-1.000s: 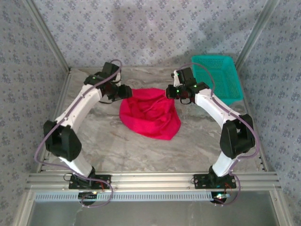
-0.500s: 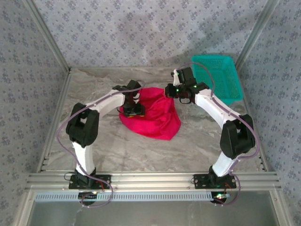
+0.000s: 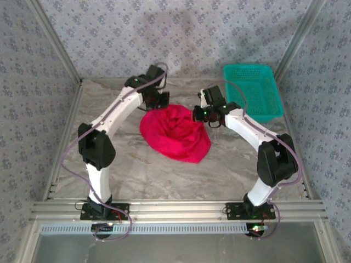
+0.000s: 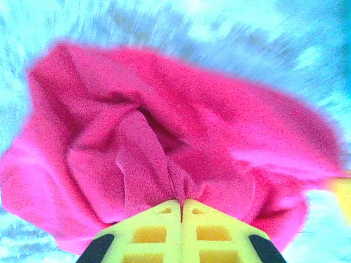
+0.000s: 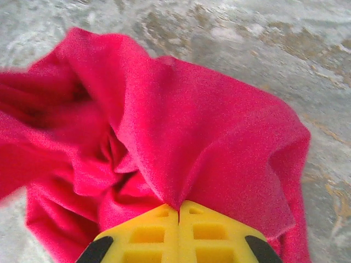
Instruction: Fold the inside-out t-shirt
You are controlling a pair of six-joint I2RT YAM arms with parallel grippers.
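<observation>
- Bright red soft cloth t-shirt (image 3: pixel 174 134) lies crumpled on the grey marbled tabletop (image 3: pixel 137 172), near the teal plastic mesh basket (image 3: pixel 271 107);
- left jaws clenched on a cloth ridge; right jaws pinching a fold at the opposite edge;
- likely light, limp, stretchy; best taken at hems or shoulder seams; wrinkles deep, matte knit.
</observation>
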